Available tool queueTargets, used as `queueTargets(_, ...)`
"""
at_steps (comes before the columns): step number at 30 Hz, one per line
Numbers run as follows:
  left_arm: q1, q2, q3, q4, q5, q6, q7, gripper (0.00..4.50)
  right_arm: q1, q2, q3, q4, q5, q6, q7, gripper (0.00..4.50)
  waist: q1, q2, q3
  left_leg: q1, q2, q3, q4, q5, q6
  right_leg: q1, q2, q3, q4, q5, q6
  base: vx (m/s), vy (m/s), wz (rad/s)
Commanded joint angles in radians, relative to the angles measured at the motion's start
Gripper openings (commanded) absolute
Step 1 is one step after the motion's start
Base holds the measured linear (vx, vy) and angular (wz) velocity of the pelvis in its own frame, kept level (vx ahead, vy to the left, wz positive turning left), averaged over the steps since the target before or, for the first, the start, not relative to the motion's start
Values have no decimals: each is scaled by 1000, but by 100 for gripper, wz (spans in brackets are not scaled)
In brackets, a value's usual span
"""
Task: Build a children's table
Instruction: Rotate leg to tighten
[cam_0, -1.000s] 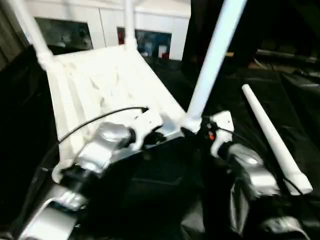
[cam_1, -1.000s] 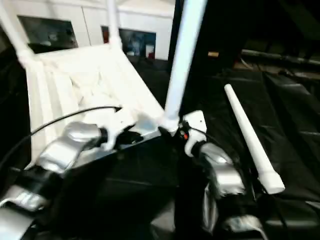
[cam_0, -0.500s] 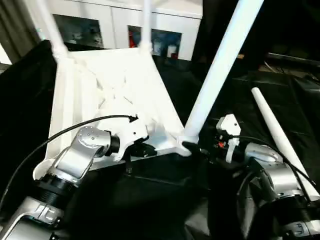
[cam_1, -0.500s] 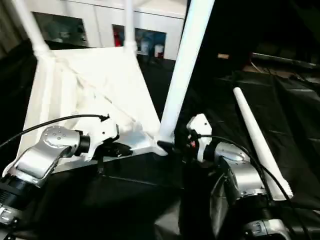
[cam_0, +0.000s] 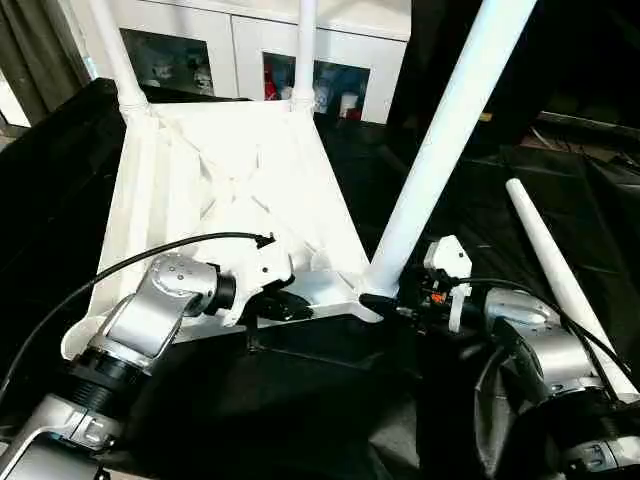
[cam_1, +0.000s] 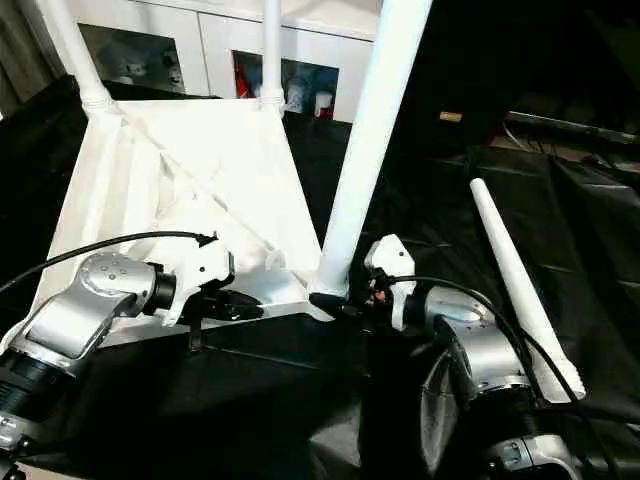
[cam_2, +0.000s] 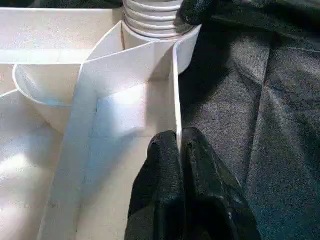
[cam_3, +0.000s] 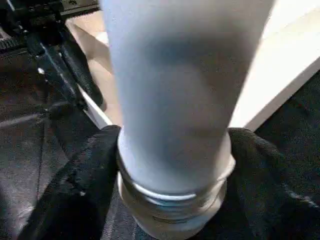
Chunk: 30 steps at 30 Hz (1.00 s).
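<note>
A: What's around the tabletop (cam_0: 230, 190)?

B: It lies upside down, centre-left, on the black cloth (cam_0: 450, 200). Three legs stand in corner sockets; a loose leg (cam_0: 560, 280) lies at right.

A: The grippers?

B: Left gripper (cam_2: 180, 150) is pinched shut on the tabletop's near rim. Right gripper (cam_3: 172, 165) hugs the near leg (cam_0: 440, 150) at its base.

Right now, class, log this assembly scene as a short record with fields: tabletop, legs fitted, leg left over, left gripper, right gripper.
tabletop: white tabletop lies underside up on the black-draped table
legs fitted: three stand in corner sockets; near leg
leg left over: loose leg lies on the cloth to the right
left gripper: left gripper shut on the tabletop's near edge wall
right gripper: right gripper has its fingers around the near leg's base
</note>
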Motion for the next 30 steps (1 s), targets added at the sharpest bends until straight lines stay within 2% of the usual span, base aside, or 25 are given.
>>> queueTargets(1, -19, -15, -18, -24, -27, -35, -39, 0, -8, -6, 2, 3, 1, -7, 4, 302, -2, -1, -70, 2, 53, -8, -61, 30, 123, 70, -86, 59, -51, 1, -268, 0, 0, 0)
queueTargets(6, -23, -19, -14, -12, -24, -27, -30, 0, 7, 12, -2, 2, -3, 13, -24, 280, -2, 1, -69, 2, 52, -9, -62, 6, 103, 69, -86, 60, -53, -36, -258, 0, 0, 0)
queueTargets(9, -27, -34, -9, 5, -18, -17, -1, 0, 14, 43, -17, 26, -19, 19, -105, 277, -4, 0, -68, 2, 52, -9, -64, -15, 84, 69, -85, 60, -58, -66, -247, 0, 0, 0)
queueTargets(10, -34, -64, 2, 28, -13, -1, 47, 0, 14, 83, -45, 50, -28, 33, -212, 276, -6, 2, -65, 2, 52, -9, -66, -32, 71, 68, -85, 60, -62, -96, -241, 0, 0, 0)
queueTargets(11, -35, -68, 4, 32, -12, 1, 53, 0, 14, 89, -48, 53, -29, 36, -226, 276, -6, 2, -65, 2, 52, -9, -66, -32, 71, 68, -85, 60, -62, -96, -241, 0, 0, 0)
queueTargets(14, -49, -115, 14, 74, 7, 16, 136, 0, 11, 151, -88, 77, -36, 64, -375, 275, -12, 0, -63, 3, 49, -13, -72, -86, 21, 69, -86, 59, -77, -221, -196, 0, 0, 0)
queueTargets(15, -56, -141, 14, 99, 22, 22, 183, 0, 8, 185, -102, 88, -44, 76, -452, 275, -13, 0, -64, 2, 49, -13, -71, -86, 19, 70, -87, 60, -76, -222, -191, 0, 0, 0)
queueTargets(16, -64, -172, 15, 122, 38, 33, 237, 0, 3, 221, -115, 103, -55, 85, -537, 275, -17, 9, -64, 5, 50, -12, -71, -84, 14, 63, -86, 62, -78, -215, -189, 0, 0, 0)
queueTargets(18, -75, -230, 12, 156, 65, 54, 331, 0, -13, 286, -130, 136, -77, 105, -680, 275, -23, 5, -64, 2, 48, -14, -73, -90, -2, 66, -86, 61, -81, -242, -179, 0, 0, 0)
queueTargets(19, -74, -264, 5, 156, 80, 72, 379, 0, -20, 322, -128, 149, -89, 96, -738, 275, -25, 5, -64, 4, 47, -14, -73, -97, -3, 63, -84, 60, -82, -249, -176, 0, 0, 0)
queueTargets(21, -72, -276, 2, 151, 85, 80, 393, 0, -20, 336, -126, 151, -93, 87, -754, 275, -25, 6, -62, 6, 46, -12, -73, -125, -2, 60, -86, 61, -88, -284, -164, 0, 0, 0)
queueTargets(22, -46, -306, -15, 107, 92, 98, 413, 0, -2, 366, -98, 122, -99, 76, -737, 331, -24, 3, -64, 4, 49, -14, -73, -134, 5, 61, -85, 61, -88, -287, -149, 0, 0, 0)
queueTargets(24, -34, -313, -22, 90, 93, 102, 414, 0, 6, 374, -88, 109, -101, 77, -729, 345, -24, 4, -64, 3, 50, -14, -75, -130, 12, 60, -85, 61, -89, -279, -142, 0, 0, 0)
queueTargets(27, -1, -306, -49, 43, 104, 108, 398, 0, 28, 387, -66, 70, -108, 83, -715, 373, -28, 1, -66, -2, 50, -15, -77, -104, 24, 63, -81, 60, -82, -213, -146, 0, 0, 0)
queueTargets(28, 14, -286, -55, 17, 104, 103, 379, 0, 38, 375, -55, 43, -103, 81, -683, 385, -27, 3, -69, -3, 50, -15, -76, -77, 34, 67, -82, 60, -76, -157, -159, 0, 0, 0)
queueTargets(30, 23, -255, -51, -8, 100, 103, 354, 0, 50, 342, -53, -1, -73, 102, -621, 385, -27, 3, -70, -3, 50, -15, -75, -64, 50, 70, -81, 60, -72, -116, -169, 0, 0, 0)
